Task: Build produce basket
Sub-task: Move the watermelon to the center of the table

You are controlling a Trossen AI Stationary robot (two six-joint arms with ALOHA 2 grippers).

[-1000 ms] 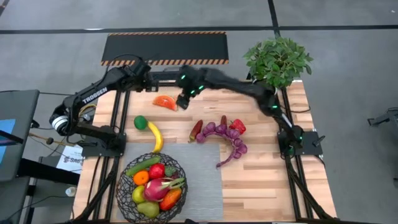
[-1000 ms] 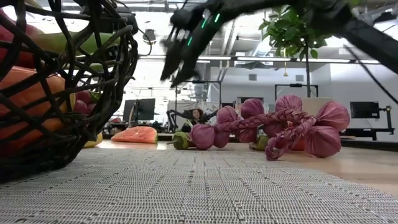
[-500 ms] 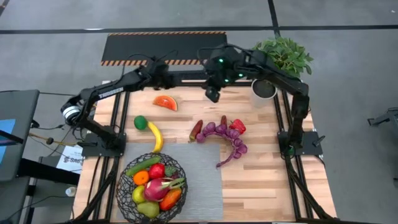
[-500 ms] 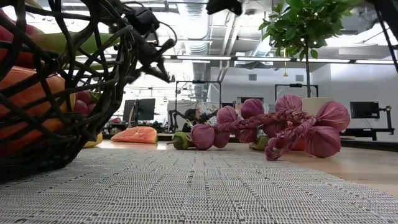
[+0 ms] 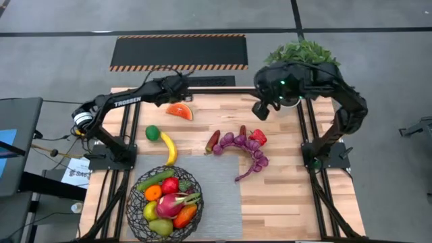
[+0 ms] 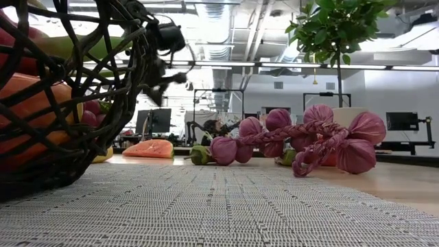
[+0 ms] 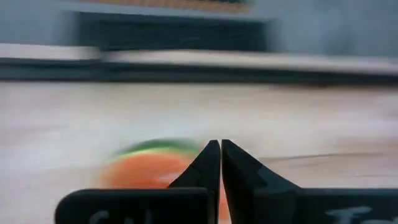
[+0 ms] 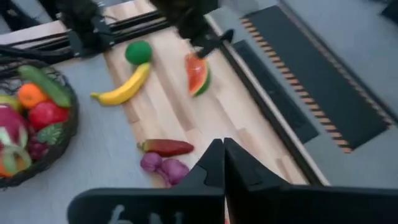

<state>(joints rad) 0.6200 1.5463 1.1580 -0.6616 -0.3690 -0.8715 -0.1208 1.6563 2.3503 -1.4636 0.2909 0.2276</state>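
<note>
The black wire basket (image 5: 164, 202) stands at the near left, holding several pieces of produce. Loose on the wood lie a watermelon slice (image 5: 179, 111), a green fruit (image 5: 152, 133), a banana (image 5: 169, 148), a dark red chili (image 5: 212, 142), a red pepper (image 5: 257, 137) and a purple braided string of bulbs (image 5: 251, 154). My left gripper (image 5: 187, 96) hangs shut just above the watermelon slice (image 7: 155, 171), clear of it. My right gripper (image 5: 258, 113) is shut and empty, high over the far right of the table.
A leafy green plant (image 5: 302, 54) stands at the far right corner behind my right arm. A grey woven mat (image 5: 219, 196) covers the near middle beside the basket. The bare wood at the near right is free.
My right gripper has risen and drawn away from the watermelon slice toward the table's far right corner. My left gripper has come in toward the table's right and down, to just above the slice. No produce has moved.
</note>
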